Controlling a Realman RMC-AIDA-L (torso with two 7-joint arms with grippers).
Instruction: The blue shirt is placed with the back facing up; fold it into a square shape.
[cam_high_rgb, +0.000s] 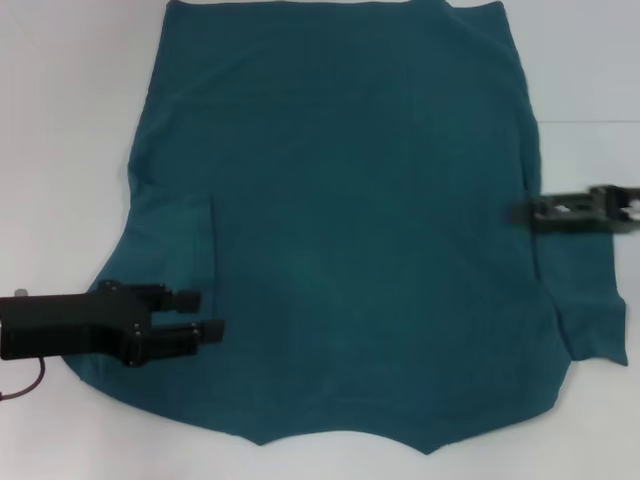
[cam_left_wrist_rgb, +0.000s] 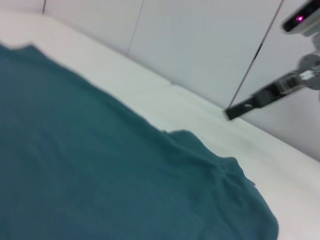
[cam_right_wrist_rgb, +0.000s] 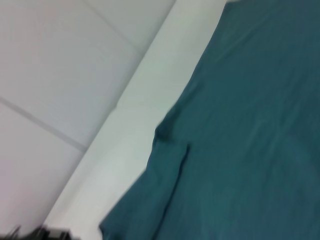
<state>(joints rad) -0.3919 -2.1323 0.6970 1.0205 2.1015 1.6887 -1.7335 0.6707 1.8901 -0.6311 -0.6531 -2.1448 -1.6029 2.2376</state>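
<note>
Blurring right gripper (cam_high_rgb: 522, 213) beside blue shirt (cam_high_rgb: 350, 200)

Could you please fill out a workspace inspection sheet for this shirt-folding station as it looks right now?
Surface: white table, bare around the shirt.
Job's things: blue shirt spread flat, left sleeve folded in; near edge wavy.
Clutter: nothing seen.
Grippers: left gripper open, over the shirt's left sleeve; right gripper at the shirt's right edge.
Cables: dark cable by the left arm.
Surroundings: pale wall panels behind the table.
</note>
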